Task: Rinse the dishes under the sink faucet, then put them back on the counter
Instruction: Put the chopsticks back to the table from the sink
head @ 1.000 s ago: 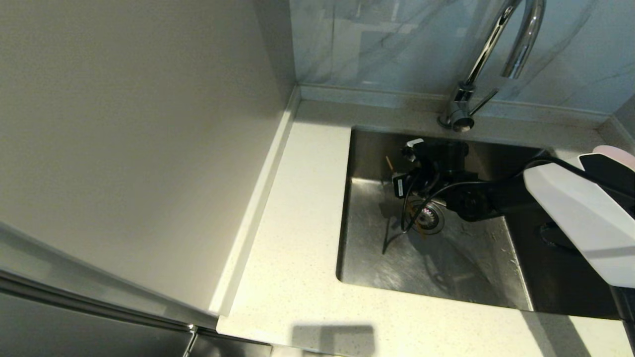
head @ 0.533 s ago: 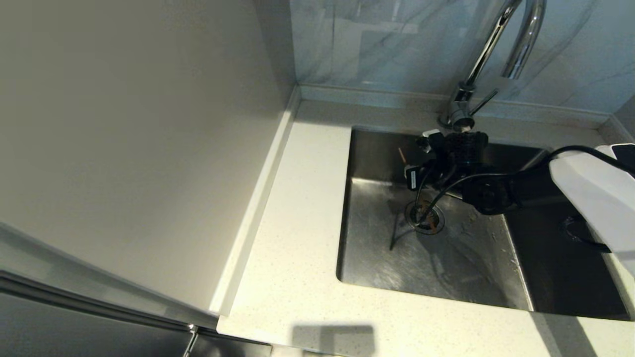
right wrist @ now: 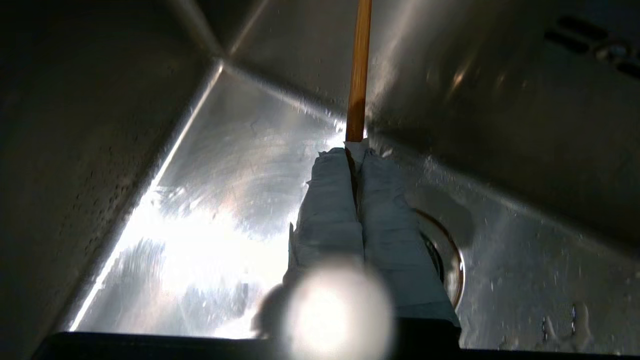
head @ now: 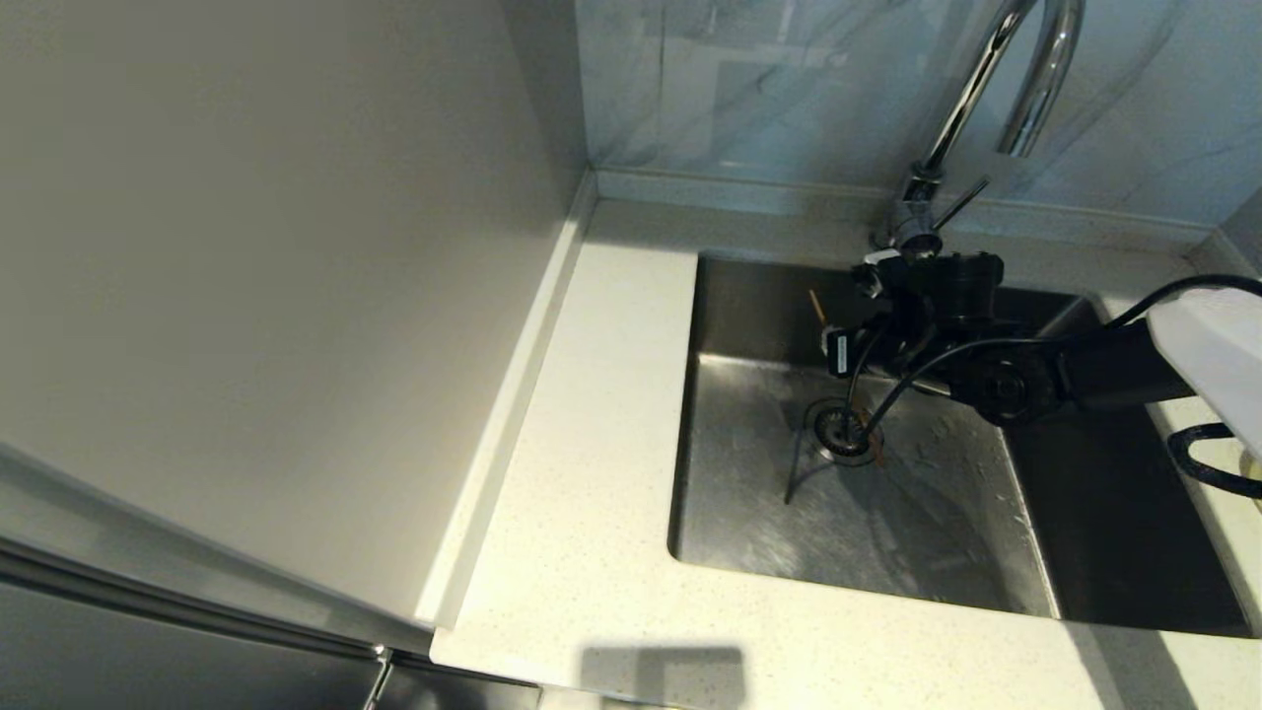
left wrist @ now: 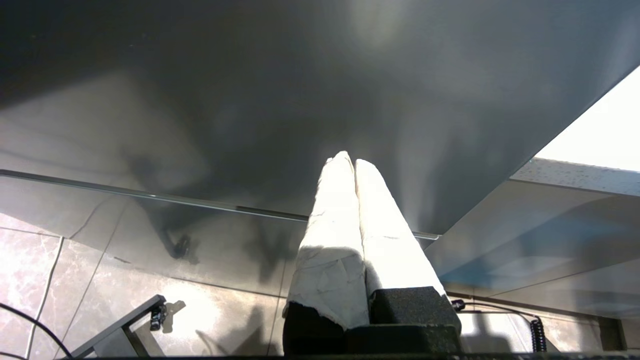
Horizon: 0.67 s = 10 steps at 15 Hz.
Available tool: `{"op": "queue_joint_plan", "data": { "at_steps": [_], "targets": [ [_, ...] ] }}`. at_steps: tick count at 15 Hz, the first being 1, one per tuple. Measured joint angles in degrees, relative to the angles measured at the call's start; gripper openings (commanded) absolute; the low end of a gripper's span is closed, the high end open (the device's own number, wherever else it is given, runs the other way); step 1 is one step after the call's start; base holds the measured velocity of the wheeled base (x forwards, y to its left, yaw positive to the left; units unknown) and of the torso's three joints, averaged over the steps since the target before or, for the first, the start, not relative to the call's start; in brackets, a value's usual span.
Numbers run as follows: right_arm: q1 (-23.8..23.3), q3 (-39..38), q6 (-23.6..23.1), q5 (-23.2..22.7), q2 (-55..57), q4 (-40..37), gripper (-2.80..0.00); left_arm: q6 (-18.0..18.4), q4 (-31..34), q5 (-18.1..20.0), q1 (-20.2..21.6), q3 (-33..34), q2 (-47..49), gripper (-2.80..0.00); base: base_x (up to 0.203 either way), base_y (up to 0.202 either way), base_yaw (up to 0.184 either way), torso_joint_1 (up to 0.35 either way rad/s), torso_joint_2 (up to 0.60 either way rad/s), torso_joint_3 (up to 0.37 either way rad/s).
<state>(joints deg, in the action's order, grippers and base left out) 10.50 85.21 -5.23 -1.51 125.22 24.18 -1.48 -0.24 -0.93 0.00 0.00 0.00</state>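
Observation:
My right gripper is down inside the sink, shut on a thin brown wooden chopstick that juts out past its fingertips. In the head view the chopstick slants from the sink's back wall down toward the drain strainer, held under the right wrist. The chrome sink faucet rises just behind the wrist, and no water shows from it. The speckled counter lies left of the sink. Both bowls are out of view. My left gripper is shut on nothing, parked low by a dark cabinet front.
A smooth grey-white side panel walls off the counter's left. A marbled backsplash stands behind the raised rim. The right arm and its cable cross the sink's right side.
The right arm has carried the chopstick rightward and toward the sink's back wall, nearer the faucet base. The gripper has stayed shut on it. The pink bowl seen earlier at the right edge is gone from view.

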Motion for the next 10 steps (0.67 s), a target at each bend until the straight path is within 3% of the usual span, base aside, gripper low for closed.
{"op": "queue_joint_plan", "data": {
  "at_steps": [4, 10],
  "targets": [
    [-0.27, -4.77, -0.26, 0.26, -2.38, 2.34, -2.8, 0.0, 0.0, -0.01, 0.0, 0.0, 0.0, -2.8, 0.0, 0.0, 0.0, 0.0, 0.0, 0.0],
    [-3.4, -4.29, -0.72, 0.24, -2.78, 2.25, -2.8, 0.02, 0.0, -0.01, 0.0, 0.0, 0.0, -2.8, 0.0, 0.0, 0.0, 0.0, 0.0, 0.0]
  ]
}}
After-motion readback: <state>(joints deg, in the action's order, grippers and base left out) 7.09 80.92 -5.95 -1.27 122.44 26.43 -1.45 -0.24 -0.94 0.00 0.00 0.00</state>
